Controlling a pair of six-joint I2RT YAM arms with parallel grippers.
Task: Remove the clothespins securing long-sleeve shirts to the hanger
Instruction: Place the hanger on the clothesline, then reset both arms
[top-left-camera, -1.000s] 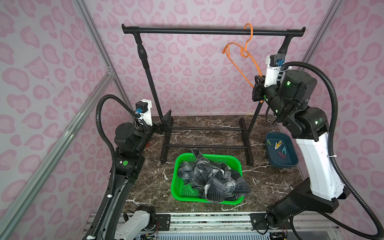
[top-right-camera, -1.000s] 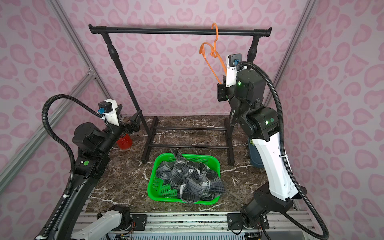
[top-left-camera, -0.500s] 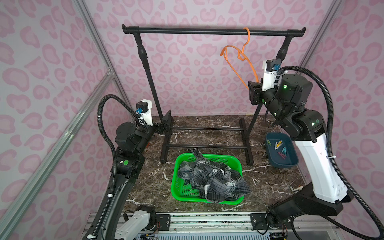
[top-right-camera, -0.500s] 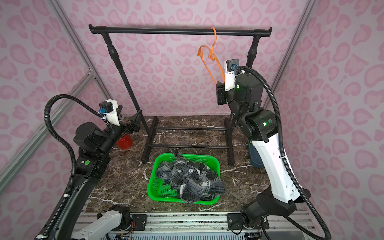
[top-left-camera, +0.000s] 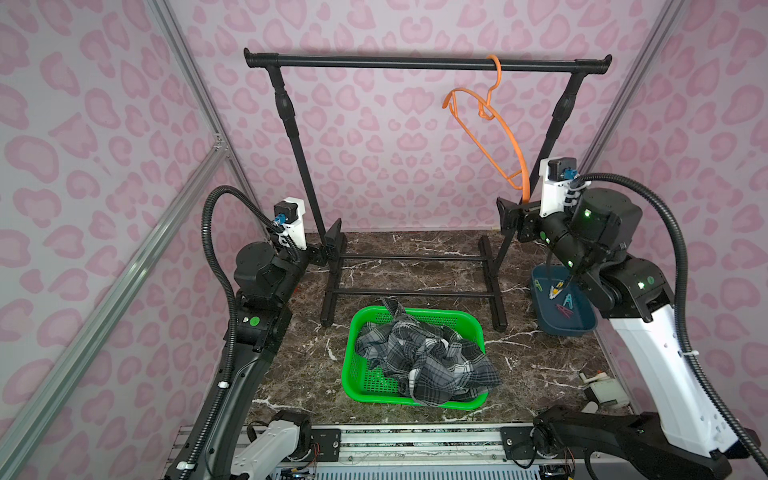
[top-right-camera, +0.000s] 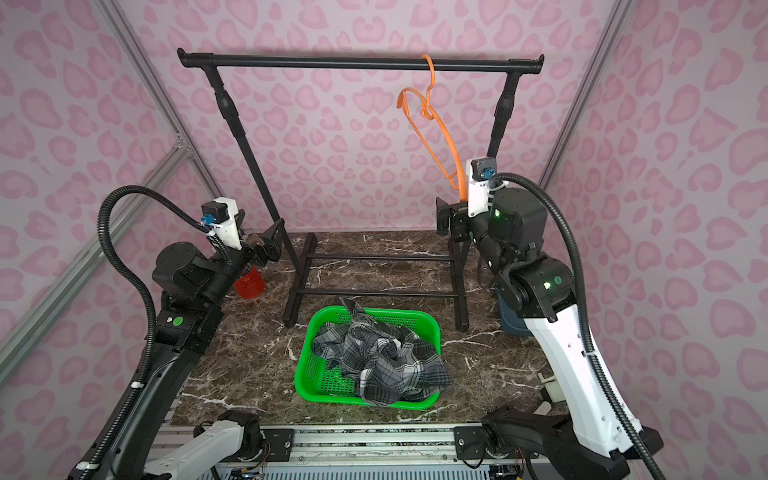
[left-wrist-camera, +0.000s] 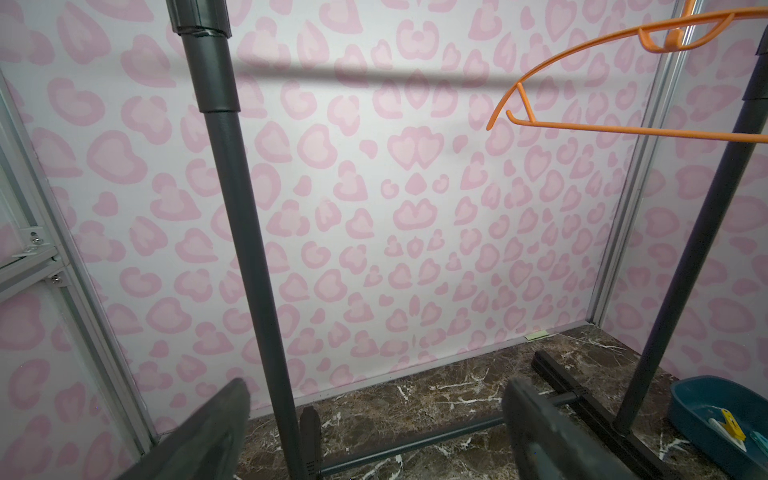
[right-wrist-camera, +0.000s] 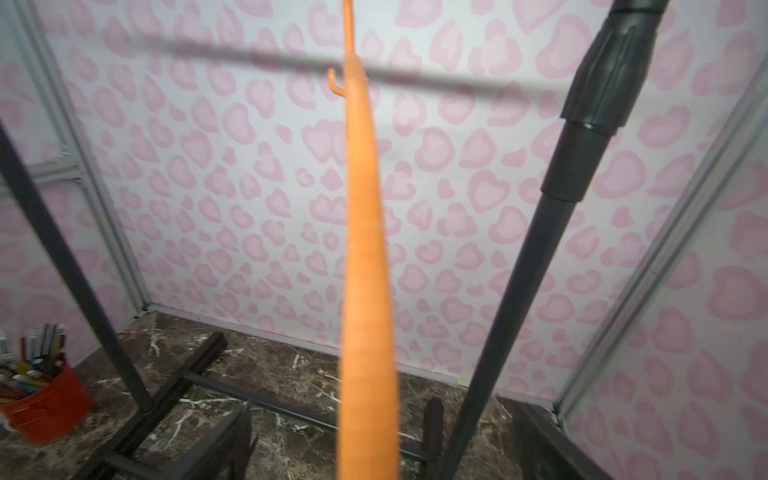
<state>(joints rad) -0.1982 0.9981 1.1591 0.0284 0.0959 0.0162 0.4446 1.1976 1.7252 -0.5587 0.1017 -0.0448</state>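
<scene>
Right wrist view: we see our right claw (right-wrist-camera: 384, 428) spread wide, gripping nothing. The bare hanger (right-wrist-camera: 365, 249) rises lengthwise between its jaws (untouched). The clothespins (top-left-camera: 555, 289) lie in the tray (top-left-camera: 582, 328) below and behind it. The left claw (left-wrist-camera: 376, 399) is also open, and farther off.

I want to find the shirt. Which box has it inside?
The green basket, in front of the rack: the plaid shirt lies bunched in it. The blue tray holds only clothespins.

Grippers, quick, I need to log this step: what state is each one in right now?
Left gripper: open, holding nothing.
Right gripper: open, with the orange hanger between its jaws, not clamped.
</scene>
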